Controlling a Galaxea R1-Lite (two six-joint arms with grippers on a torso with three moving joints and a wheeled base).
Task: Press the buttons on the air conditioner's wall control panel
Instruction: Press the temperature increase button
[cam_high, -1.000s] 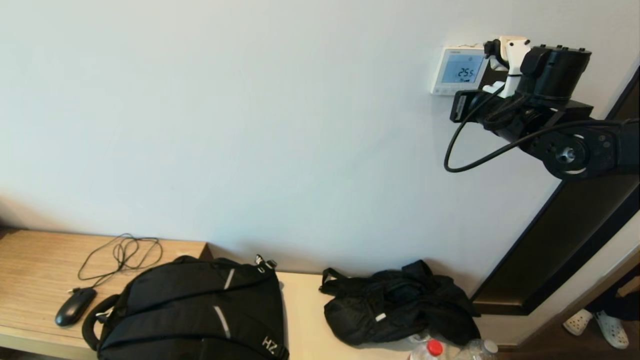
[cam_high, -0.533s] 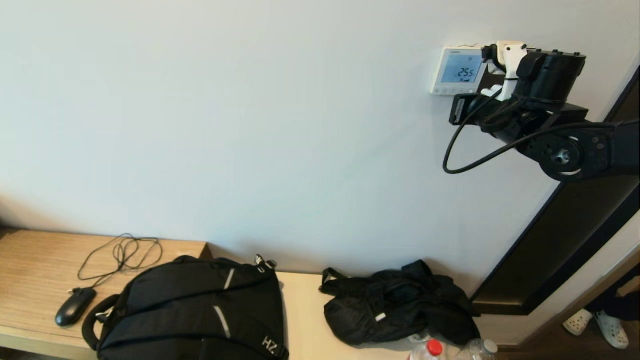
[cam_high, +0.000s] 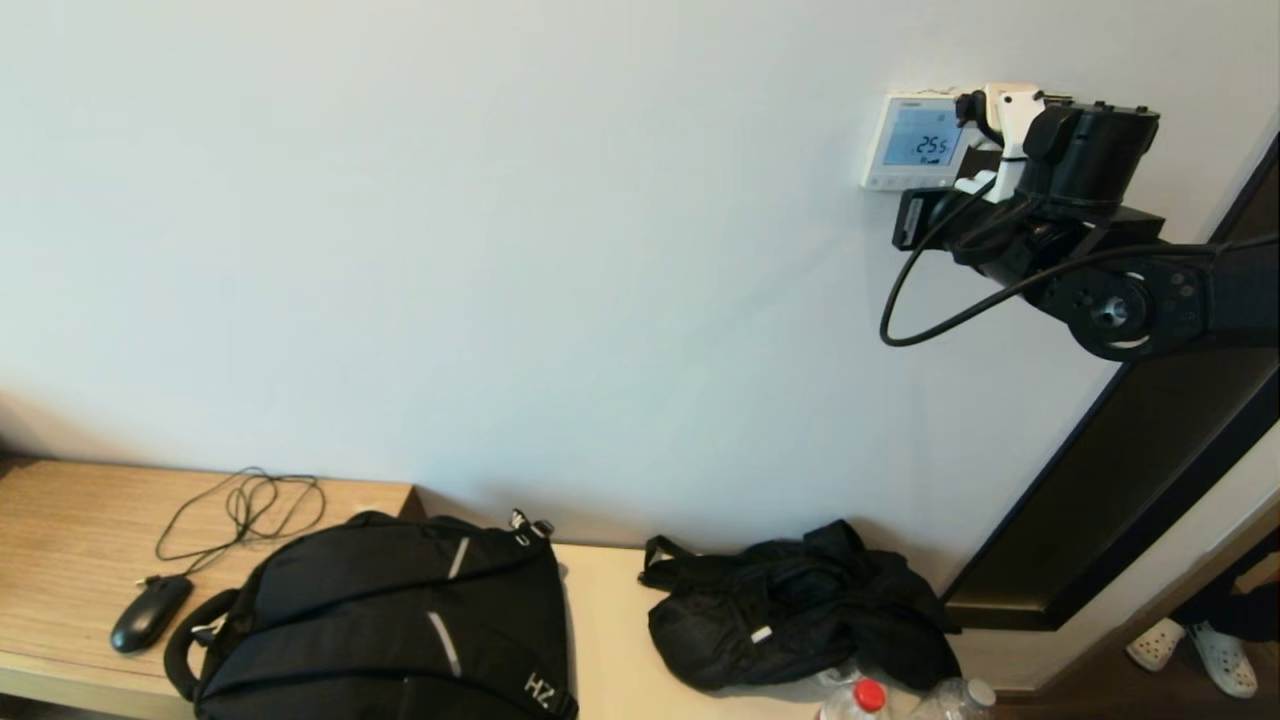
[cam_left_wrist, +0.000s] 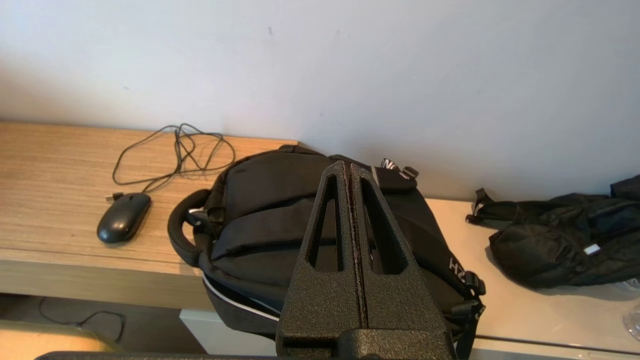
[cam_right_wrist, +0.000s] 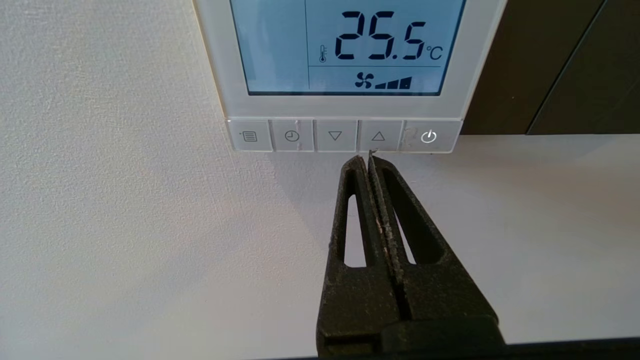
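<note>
The white wall control panel (cam_high: 912, 140) hangs high on the wall, its screen lit pale blue and reading 25.5 °C. In the right wrist view the panel (cam_right_wrist: 345, 106) has a row of pale buttons (cam_right_wrist: 335, 136) along its lower edge. My right gripper (cam_right_wrist: 367, 157) is shut and empty. Its tip sits just under the lower edge of the up-arrow button (cam_right_wrist: 378, 136); I cannot tell whether it touches. In the head view the right wrist (cam_high: 1085, 150) covers the panel's right edge. My left gripper (cam_left_wrist: 348, 167) is shut and empty, parked low above a black backpack (cam_left_wrist: 270, 215).
A dark plate (cam_right_wrist: 550, 65) adjoins the panel's right side. On the wooden bench (cam_high: 70, 530) below lies a mouse (cam_high: 150, 612) with its cable; the backpack (cam_high: 390, 610) lies across it and the cream surface at its right, which holds a black bag (cam_high: 800, 615) and bottles (cam_high: 870, 698). A dark door frame (cam_high: 1130, 480) runs at right.
My right arm has shifted a little to the left along the wall, closing on the panel's right edge. The screen still reads 25.5. The left arm has not moved.
</note>
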